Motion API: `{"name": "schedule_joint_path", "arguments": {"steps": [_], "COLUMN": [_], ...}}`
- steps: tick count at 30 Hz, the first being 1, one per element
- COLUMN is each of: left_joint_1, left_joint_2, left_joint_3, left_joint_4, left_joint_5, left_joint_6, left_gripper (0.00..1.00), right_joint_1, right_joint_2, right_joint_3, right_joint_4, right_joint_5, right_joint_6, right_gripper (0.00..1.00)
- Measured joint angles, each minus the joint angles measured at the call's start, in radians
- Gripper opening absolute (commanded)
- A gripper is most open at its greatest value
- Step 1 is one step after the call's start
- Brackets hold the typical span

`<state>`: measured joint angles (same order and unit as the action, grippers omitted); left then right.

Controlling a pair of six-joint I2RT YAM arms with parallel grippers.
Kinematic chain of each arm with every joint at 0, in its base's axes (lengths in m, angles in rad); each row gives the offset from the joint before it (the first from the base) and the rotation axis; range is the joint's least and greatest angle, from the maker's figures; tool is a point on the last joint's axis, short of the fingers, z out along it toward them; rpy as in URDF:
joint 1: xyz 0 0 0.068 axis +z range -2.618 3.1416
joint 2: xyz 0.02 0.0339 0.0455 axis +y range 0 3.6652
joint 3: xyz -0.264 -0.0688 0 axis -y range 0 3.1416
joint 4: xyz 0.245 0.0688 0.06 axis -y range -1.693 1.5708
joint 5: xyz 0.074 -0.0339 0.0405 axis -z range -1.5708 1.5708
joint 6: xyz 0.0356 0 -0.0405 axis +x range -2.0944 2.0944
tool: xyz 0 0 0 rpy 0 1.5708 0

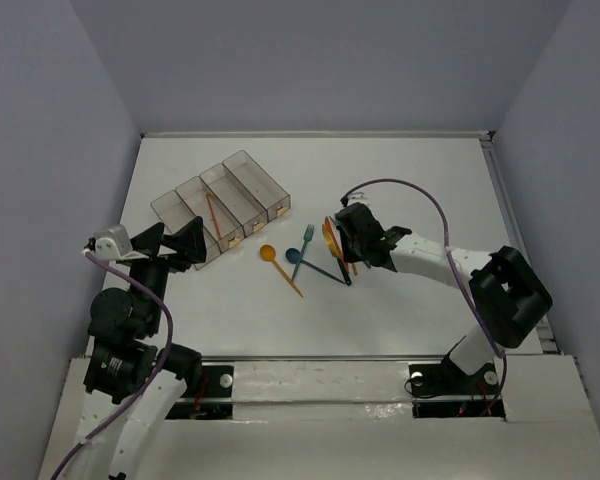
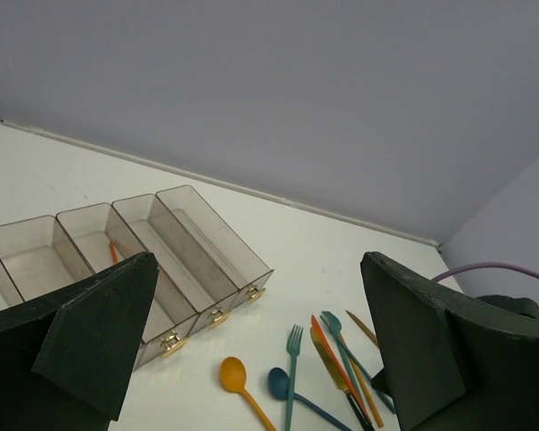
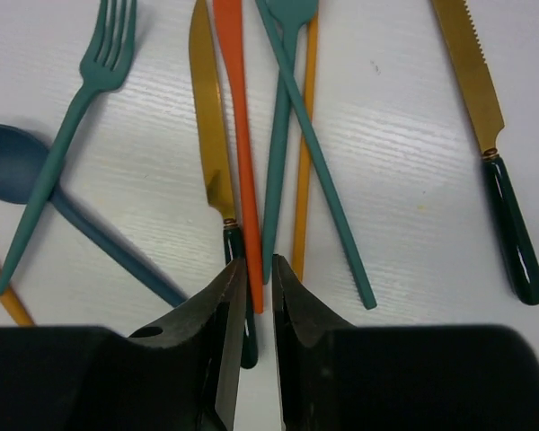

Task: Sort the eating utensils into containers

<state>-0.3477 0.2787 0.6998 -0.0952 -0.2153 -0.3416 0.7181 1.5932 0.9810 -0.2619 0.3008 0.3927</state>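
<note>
Four joined clear smoky bins [image 1: 220, 205] stand at the left; an orange utensil [image 1: 212, 212] lies in the second bin from the left. My left gripper [image 1: 180, 243] hangs open and empty by their near end. My right gripper [image 3: 256, 265] is down on a pile of utensils, its jaws nearly closed and empty just above the handle end of an orange knife [image 3: 234, 108]. Beside that knife lie a gold knife [image 3: 207, 135], a teal spoon [image 3: 283, 108] and a teal knife [image 3: 328, 197]. A teal fork [image 1: 302, 245], a blue spoon [image 3: 9, 162] and an orange spoon [image 1: 268, 253] lie to the left.
Another gold knife with a dark green handle [image 3: 472, 81] lies apart on the right of the pile. The bins [image 2: 144, 260] have small brass pulls on their near ends. Grey walls close in the white table [image 1: 410, 180] at the back and sides.
</note>
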Motion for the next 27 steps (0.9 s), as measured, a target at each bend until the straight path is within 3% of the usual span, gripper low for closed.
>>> {"name": "schedule_joint_path", "arguments": {"steps": [12, 22, 27], "left_joint_1": [0.0, 0.0, 0.0], "left_joint_2": [0.003, 0.006, 0.006], "left_joint_3": [0.0, 0.0, 0.0], "left_joint_4": [0.0, 0.0, 0.0], "left_joint_5": [0.008, 0.018, 0.024], "left_joint_6": [0.0, 0.003, 0.003], "left_gripper": [0.99, 0.99, 0.99], "right_joint_1": [-0.162, -0.208, -0.209], "right_joint_2": [0.1, 0.15, 0.156], "right_joint_3": [0.075, 0.081, 0.059], "right_joint_4": [0.001, 0.001, 0.011], "right_joint_5": [-0.15, -0.263, -0.276], "right_joint_6": [-0.159, -0.221, -0.229], "right_gripper": [0.34, 0.35, 0.3]}}
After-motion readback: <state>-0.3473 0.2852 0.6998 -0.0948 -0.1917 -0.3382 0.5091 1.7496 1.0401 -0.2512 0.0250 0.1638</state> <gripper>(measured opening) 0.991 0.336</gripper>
